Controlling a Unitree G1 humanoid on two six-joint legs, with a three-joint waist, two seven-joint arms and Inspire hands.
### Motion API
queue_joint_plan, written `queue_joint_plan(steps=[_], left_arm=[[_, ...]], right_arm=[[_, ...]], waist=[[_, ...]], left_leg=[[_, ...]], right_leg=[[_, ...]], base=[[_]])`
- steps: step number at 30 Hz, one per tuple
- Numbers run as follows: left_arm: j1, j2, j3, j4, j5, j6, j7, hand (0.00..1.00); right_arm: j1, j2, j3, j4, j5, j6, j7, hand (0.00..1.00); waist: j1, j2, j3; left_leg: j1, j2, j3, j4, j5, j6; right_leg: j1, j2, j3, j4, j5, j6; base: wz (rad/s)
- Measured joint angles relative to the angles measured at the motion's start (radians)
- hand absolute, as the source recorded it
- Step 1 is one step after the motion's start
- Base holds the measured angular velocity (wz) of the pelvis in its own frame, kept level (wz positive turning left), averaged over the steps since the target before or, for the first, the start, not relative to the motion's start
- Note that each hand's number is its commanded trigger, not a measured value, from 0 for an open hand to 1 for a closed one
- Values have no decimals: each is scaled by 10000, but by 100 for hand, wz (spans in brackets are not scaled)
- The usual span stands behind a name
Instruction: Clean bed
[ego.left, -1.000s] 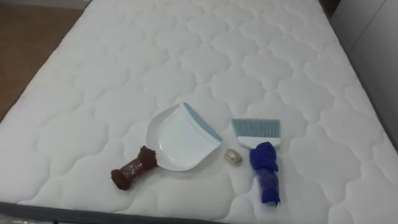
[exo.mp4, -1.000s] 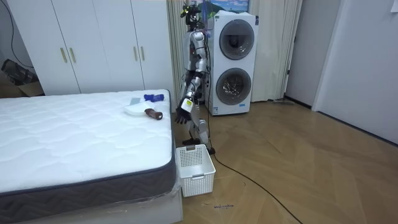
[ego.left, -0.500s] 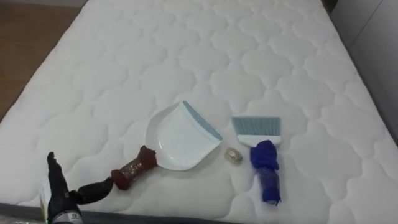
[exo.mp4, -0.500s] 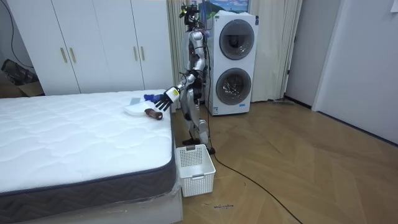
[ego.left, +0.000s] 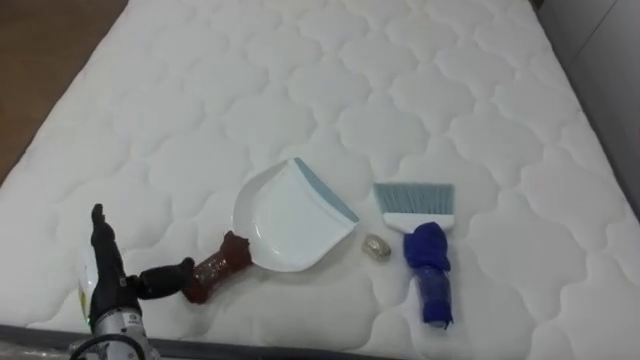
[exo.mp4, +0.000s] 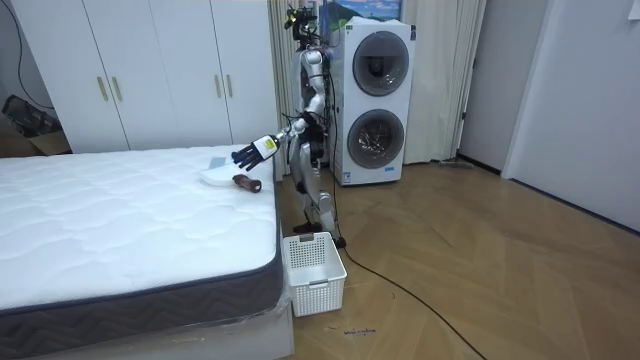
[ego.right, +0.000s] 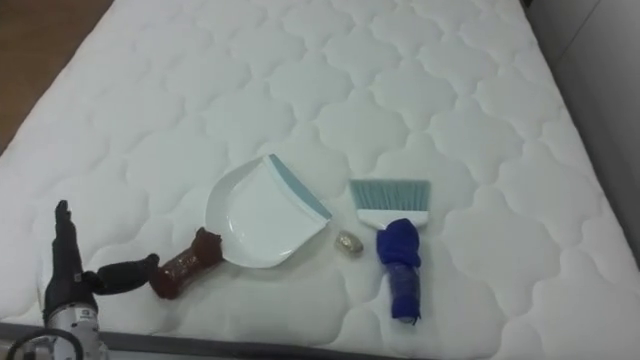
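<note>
The robot stands at the end of the bed (exo.mp4: 140, 262), between the bed and two stacked washing machines (exo.mp4: 375, 100), with its left arm extended over the mattress (ego.left: 330, 90).

The left hand (ego.left: 108, 290) is at the lower left of the eye views, above the near edge of the mattress. Its fingers (ego.left: 98, 235) are straight and point away from the robot. The thumb (ego.left: 165, 278) is spread wide from them and points at the brown handle (ego.left: 215, 268) of the dustpan (ego.left: 290, 215). The thumb tip is at the handle's end; contact cannot be confirmed. The hand holds nothing.

The white dustpan lies flat on the mattress, its open lip towards the hand brush (ego.left: 422, 245). The brush lies just beside it on the right, pale blue bristles away from the robot, blue handle towards the robot. A small beige scrap (ego.left: 375, 247) lies on the mattress between the dustpan and the brush.

A white laundry basket (exo.mp4: 315, 272) stands on the floor against the corner of the bed.
</note>
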Motion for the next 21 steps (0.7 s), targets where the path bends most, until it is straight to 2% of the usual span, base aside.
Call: queue_joint_plan(steps=[4,6,9,13,15,21], left_arm=[[-81,3,-9,6,406,0,-154,0],[-365,10,-129,145,563,-17,-168,0],[-748,19,-461,595,650,-21,-178,0],[-1286,20,-609,1000,648,-21,-201,0],[-1495,39,-609,1002,729,-22,-200,0],[-1751,254,-869,1346,1063,-136,-279,0]], right_arm=[[-44,1,47,-76,-15,-2,86,0],[-298,-8,144,-56,-18,0,105,0],[-564,-96,387,28,-2,-1,95,0],[-769,-133,498,66,20,-2,99,0],[-897,-186,497,69,61,-11,104,0],[-952,-284,705,73,584,-150,50,0]], waist=[[-90,-47,5],[-193,-86,29],[-241,-19,101],[-277,0,134],[-434,49,196],[-560,92,218]], left_leg=[[-187,-17,17,38,0,0],[-567,-68,9,175,0,1],[-885,-92,22,299,4,7],[-1206,-99,55,400,6,4],[-1438,-108,0,531,7,3],[-1858,-117,7,655,7,3]], right_leg=[[-173,-41,-48,63,2,-6],[-564,-112,-36,222,19,-22],[-830,-133,-9,236,117,-37],[-1173,-151,19,361,133,-65],[-1328,-174,-77,364,147,-84],[-1681,-186,-65,360,173,-94]], base=[[4],[4],[-1],[-3],[6],[0]])
